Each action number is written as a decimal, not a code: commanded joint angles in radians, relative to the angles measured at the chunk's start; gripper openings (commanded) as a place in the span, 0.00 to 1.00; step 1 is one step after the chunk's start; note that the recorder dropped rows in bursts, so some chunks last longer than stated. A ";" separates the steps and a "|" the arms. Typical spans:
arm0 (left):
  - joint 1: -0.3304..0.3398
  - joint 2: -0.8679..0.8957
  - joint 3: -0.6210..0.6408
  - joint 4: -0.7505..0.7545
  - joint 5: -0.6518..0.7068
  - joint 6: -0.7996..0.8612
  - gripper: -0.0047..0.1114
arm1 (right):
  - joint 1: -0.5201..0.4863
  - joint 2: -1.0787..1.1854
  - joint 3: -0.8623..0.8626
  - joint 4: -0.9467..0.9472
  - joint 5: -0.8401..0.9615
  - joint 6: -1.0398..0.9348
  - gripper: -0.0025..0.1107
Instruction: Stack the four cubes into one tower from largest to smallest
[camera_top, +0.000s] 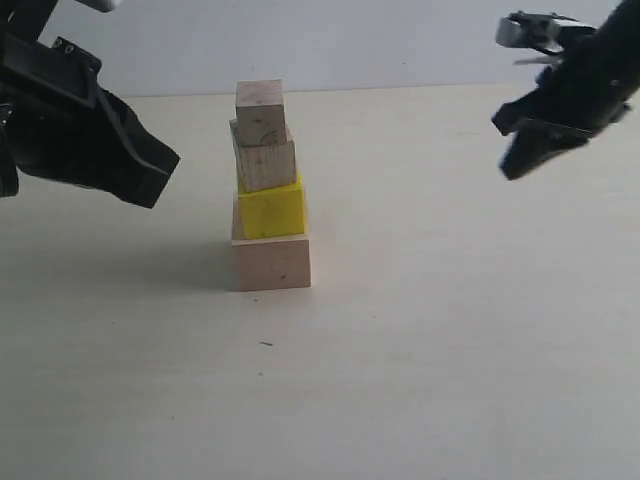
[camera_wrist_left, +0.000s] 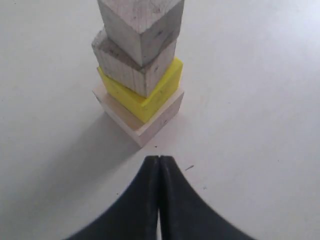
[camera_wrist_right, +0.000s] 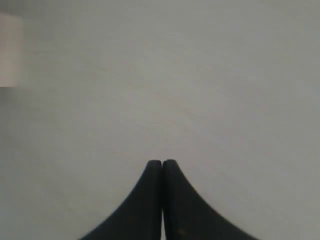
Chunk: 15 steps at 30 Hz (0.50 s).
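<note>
The tower stands mid-table: a large pale wood cube (camera_top: 271, 263) at the base, the yellow cube (camera_top: 271, 209) on it, a small wood cube (camera_top: 264, 156) above, and the smallest wood cube (camera_top: 259, 106) on top, each slightly twisted. The left wrist view shows the same stack: base (camera_wrist_left: 145, 119), yellow cube (camera_wrist_left: 150, 96), small cube (camera_wrist_left: 131, 67), top cube (camera_wrist_left: 142, 22). My left gripper (camera_top: 158, 172) (camera_wrist_left: 159, 159) is shut and empty, left of the tower. My right gripper (camera_top: 512, 160) (camera_wrist_right: 162, 162) hangs shut and empty, far right, above bare table.
A pale tabletop (camera_top: 450, 330) stretches around the tower, ending at a far edge against a light wall (camera_top: 380, 45). A pale blurred block edge (camera_wrist_right: 10, 50) shows at the border of the right wrist view.
</note>
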 joint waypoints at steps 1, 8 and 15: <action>0.003 0.000 0.003 -0.010 -0.059 0.007 0.04 | 0.010 -0.026 -0.004 0.697 -0.138 -0.572 0.02; 0.003 0.004 0.003 -0.078 -0.175 0.005 0.04 | 0.010 -0.045 -0.004 0.805 -0.599 -0.766 0.02; 0.003 0.030 0.003 -0.228 -0.303 -0.056 0.04 | 0.001 -0.035 -0.004 0.822 -1.095 -0.443 0.02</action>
